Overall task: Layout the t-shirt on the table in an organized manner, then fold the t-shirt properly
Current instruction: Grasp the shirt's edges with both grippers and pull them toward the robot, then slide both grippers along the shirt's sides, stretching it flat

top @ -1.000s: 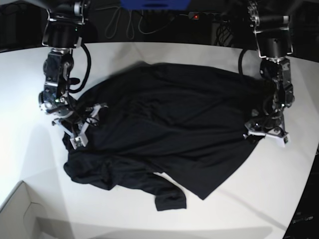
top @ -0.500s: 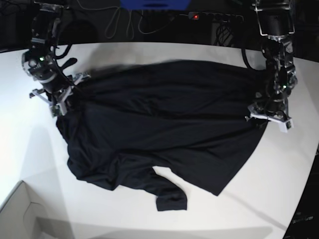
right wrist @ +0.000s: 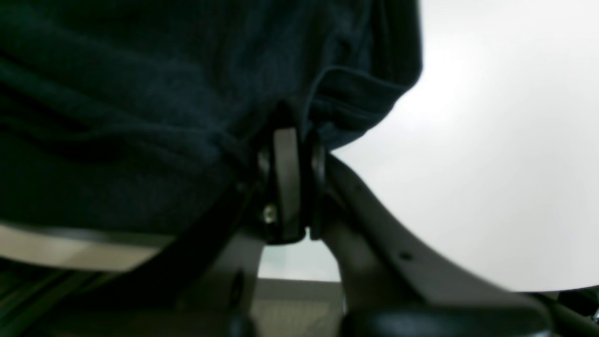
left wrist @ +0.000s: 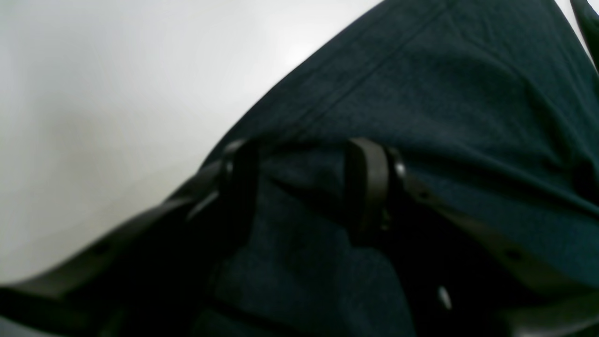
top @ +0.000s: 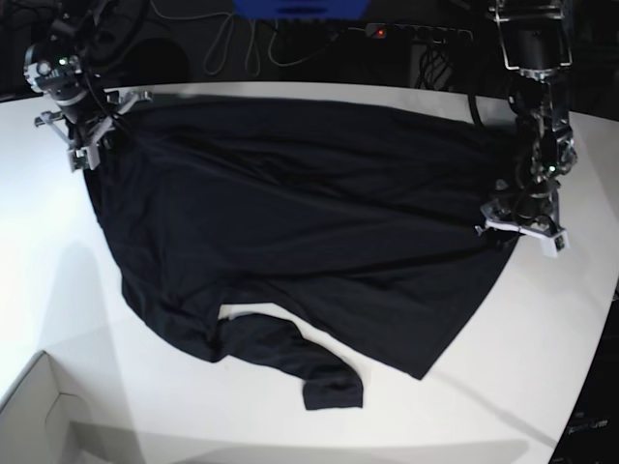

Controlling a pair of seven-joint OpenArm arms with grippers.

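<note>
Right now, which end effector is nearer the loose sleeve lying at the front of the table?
Left. The left end effector is at the t-shirt's side edge, up from the sleeve. The right end effector holds the far corner, farther away.

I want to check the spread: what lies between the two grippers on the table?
In the base view, only the t-shirt stretches from the right gripper to the left gripper.
</note>
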